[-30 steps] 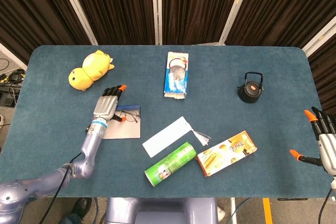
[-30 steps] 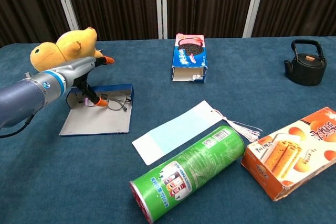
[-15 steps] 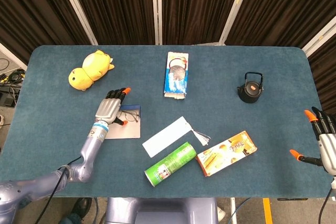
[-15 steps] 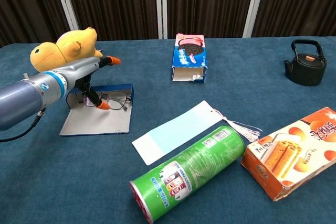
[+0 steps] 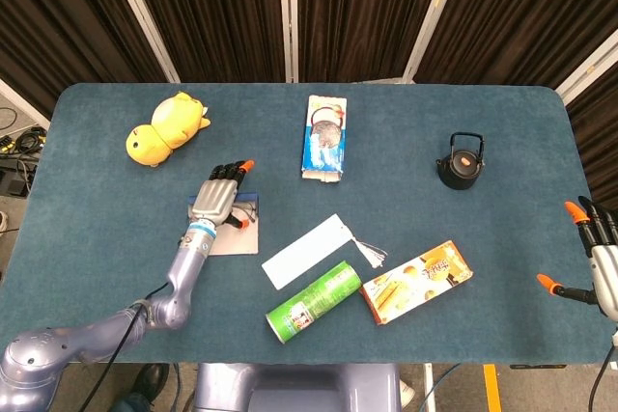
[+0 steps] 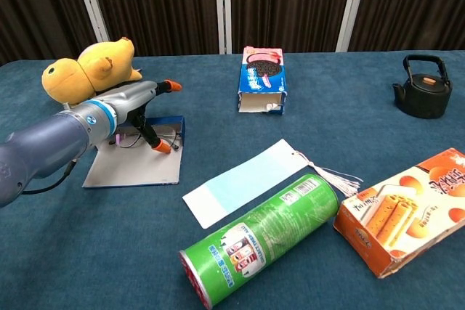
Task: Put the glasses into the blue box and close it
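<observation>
The blue box (image 6: 180,128) lies open left of centre, its pale lid (image 6: 134,168) flat on the table towards me; it also shows in the head view (image 5: 228,239). The glasses (image 6: 128,138) rest inside it, mostly hidden behind my left hand (image 6: 142,102). That hand (image 5: 218,200) hovers over the box's right half with fingers stretched out and thumb pointing down near the frames, holding nothing. My right hand (image 5: 595,259) stays at the table's far right edge, fingers spread and empty.
A yellow plush duck (image 5: 166,126) lies behind the box. A cookie box (image 5: 325,136) and a black kettle (image 5: 461,161) stand further back. A white paper strip (image 5: 306,251), a green can (image 5: 314,302) and an orange snack box (image 5: 417,281) lie right of the blue box.
My left hand has slid to the right over the open box and now covers more of the glasses. The right hand has barely shifted.
</observation>
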`<move>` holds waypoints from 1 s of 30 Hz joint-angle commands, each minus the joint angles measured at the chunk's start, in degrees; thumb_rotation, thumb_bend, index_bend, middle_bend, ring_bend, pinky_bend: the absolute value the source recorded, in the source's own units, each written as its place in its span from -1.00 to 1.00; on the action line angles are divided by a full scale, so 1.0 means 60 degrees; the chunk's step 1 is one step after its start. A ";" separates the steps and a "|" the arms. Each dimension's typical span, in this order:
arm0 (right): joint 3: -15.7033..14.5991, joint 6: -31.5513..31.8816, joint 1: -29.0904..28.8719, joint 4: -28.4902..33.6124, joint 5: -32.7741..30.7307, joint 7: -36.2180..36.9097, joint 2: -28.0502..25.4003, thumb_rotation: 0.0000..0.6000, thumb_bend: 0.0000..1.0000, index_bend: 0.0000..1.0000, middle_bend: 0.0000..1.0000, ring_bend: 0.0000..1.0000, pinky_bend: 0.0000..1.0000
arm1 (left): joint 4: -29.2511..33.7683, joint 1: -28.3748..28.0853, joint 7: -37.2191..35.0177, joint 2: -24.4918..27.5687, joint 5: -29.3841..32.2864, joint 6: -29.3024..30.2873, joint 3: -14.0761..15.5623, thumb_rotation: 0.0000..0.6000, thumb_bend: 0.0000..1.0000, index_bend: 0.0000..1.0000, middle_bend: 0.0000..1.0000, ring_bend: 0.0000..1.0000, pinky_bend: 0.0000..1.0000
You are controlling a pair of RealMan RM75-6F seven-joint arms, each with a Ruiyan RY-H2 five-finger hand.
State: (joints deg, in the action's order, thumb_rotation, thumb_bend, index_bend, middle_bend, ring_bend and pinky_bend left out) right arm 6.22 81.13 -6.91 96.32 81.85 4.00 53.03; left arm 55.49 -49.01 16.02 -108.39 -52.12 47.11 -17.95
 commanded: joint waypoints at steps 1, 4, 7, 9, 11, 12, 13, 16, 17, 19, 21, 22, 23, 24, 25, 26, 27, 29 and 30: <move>-0.0001 0.0001 0.0002 0.0000 0.0000 -0.0003 0.0002 1.00 -1.00 -1.00 -1.00 -1.00 -1.00 | -0.0062 -0.0006 0.0001 0.0021 0.0055 -0.0020 -0.0040 1.00 -0.78 -1.00 -1.00 -1.00 -1.00; -0.0002 -0.0003 0.0003 0.0008 -0.0006 -0.0007 0.0004 1.00 -1.00 -1.00 -1.00 -1.00 -1.00 | -0.0097 0.0008 -0.0011 0.0106 0.0065 0.0016 -0.0079 1.00 -0.78 -1.00 -1.00 -1.00 -1.00; -0.0008 -0.0022 -0.0005 0.0010 -0.0003 -0.0027 0.0013 1.00 -1.00 -1.00 -1.00 -1.00 -1.00 | -0.0076 0.0031 -0.0057 0.0228 0.0050 0.0033 -0.0111 1.00 -0.78 -1.00 -1.00 -1.00 -1.00; -0.0013 -0.0049 -0.0018 0.0016 -0.0001 -0.0045 0.0022 1.00 -1.00 -1.00 -1.00 -1.00 -1.00 | 0.0069 0.0093 -0.0152 0.0380 -0.0003 0.0061 -0.0114 1.00 -0.78 -1.00 -1.00 -1.00 -1.00; -0.0015 -0.0056 -0.0022 0.0028 0.0002 -0.0052 0.0020 1.00 -1.00 -1.00 -1.00 -1.00 -1.00 | 0.0381 0.0200 -0.0272 0.0580 -0.0166 0.0169 -0.0061 1.00 -0.78 -1.00 -1.00 -1.00 -1.00; -0.0015 -0.0049 -0.0021 0.0033 0.0009 -0.0055 0.0018 1.00 -1.00 -1.00 -1.00 -1.00 -1.00 | 0.0570 0.0259 -0.0333 0.0687 -0.0252 0.0228 -0.0029 1.00 -0.78 -1.00 -1.00 -1.00 -1.00; -0.0016 -0.0042 -0.0020 0.0039 0.0020 -0.0053 0.0015 1.00 -1.00 -1.00 -1.00 -1.00 -1.00 | 0.0795 0.0335 -0.0402 0.0804 -0.0346 0.0303 0.0010 1.00 -0.78 -1.00 -1.00 -1.00 -1.00; -0.0022 -0.0001 -0.0006 0.0058 0.0063 -0.0026 0.0002 1.00 -1.00 -1.00 -1.00 -1.00 -1.00 | 0.1683 0.0643 -0.0484 0.1267 -0.0724 0.0630 0.0262 1.00 -0.78 -1.00 -1.00 -1.00 -1.00; -0.0026 0.0013 -0.0001 0.0069 0.0086 -0.0016 -0.0004 1.00 -1.00 -1.00 -1.00 -1.00 -1.00 | 0.2084 0.0783 -0.0433 0.1459 -0.0848 0.0758 0.0413 1.00 -0.78 -1.00 -1.00 -1.00 -1.00; -0.0036 0.0041 0.0008 0.0092 0.0132 0.0008 -0.0020 1.00 -1.00 -1.00 -1.00 -1.00 -1.00 | 0.2707 0.0999 -0.0295 0.1748 -0.0949 0.0949 0.0632 1.00 -0.78 -1.00 -1.00 -1.00 -1.00; -0.0047 0.0077 0.0020 0.0114 0.0185 0.0024 -0.0034 1.00 -1.00 -1.00 -1.00 -1.00 -1.00 | 0.3236 0.1172 -0.0072 0.1984 -0.0950 0.1136 0.0803 1.00 -0.77 -1.00 -1.00 -1.00 -1.00; -0.0055 0.0092 0.0026 0.0126 0.0213 0.0036 -0.0041 1.00 -1.00 -1.00 -1.00 -1.00 -1.00 | 0.3441 0.1250 0.0042 0.2058 -0.0938 0.1262 0.0867 1.00 -0.77 -1.00 -1.00 -1.00 -1.00; -0.0065 0.0112 0.0033 0.0139 0.0250 0.0056 -0.0051 1.00 -1.00 -1.00 -1.00 -1.00 -1.00 | 0.3693 0.1364 0.0208 0.2129 -0.0924 0.1447 0.0971 1.00 -0.77 -1.00 -1.00 -1.00 -1.00; -0.0074 0.0137 0.0044 0.0146 0.0283 0.0079 -0.0061 1.00 -1.00 -1.00 -1.00 -1.00 -1.00 | 0.3935 0.1476 0.0366 0.2203 -0.0928 0.1605 0.1096 1.00 -0.77 -0.98 -1.00 -1.00 -1.00; -0.0077 0.0157 0.0052 0.0153 0.0306 0.0105 -0.0070 1.00 -1.00 -1.00 -1.00 -1.00 -1.00 | 0.4114 0.1566 0.0473 0.2263 -0.0937 0.1703 0.1209 1.00 -0.76 -0.96 -1.00 -1.00 -1.00; -0.0084 0.0175 0.0061 0.0159 0.0332 0.0151 -0.0084 1.00 -1.00 -1.00 -1.00 -1.00 -1.00 | 0.4323 0.1683 0.0590 0.2340 -0.0967 0.1846 0.1343 1.00 -0.76 -0.94 -1.00 -1.00 -1.00; -0.0087 0.0189 0.0068 0.0159 0.0350 0.0177 -0.0096 1.00 -1.00 -1.00 -1.00 -1.00 -1.00 | 0.4433 0.1762 0.0642 0.2381 -0.1022 0.1959 0.1427 1.00 -0.75 -0.91 -1.00 -1.00 -1.00; -0.0093 0.0219 0.0081 0.0159 0.0384 0.0237 -0.0117 1.00 -1.00 -1.00 -1.00 -1.00 -1.00 | 0.4574 0.1930 0.0672 0.2442 -0.1171 0.2184 0.1586 1.00 -0.75 -0.87 -1.00 -1.00 -1.00; -0.0095 0.0230 0.0087 0.0161 0.0396 0.0267 -0.0127 1.00 -1.00 -1.00 -1.00 -1.00 -1.00 | 0.4610 0.1989 0.0670 0.2458 -0.1240 0.2266 0.1639 1.00 -0.74 -0.80 -1.00 -1.00 -1.00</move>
State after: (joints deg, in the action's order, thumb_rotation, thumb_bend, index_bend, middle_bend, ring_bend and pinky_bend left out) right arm 5.67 82.44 -6.43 97.27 84.15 5.49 52.33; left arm 82.47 -37.78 19.64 -94.16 -58.84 59.89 -8.76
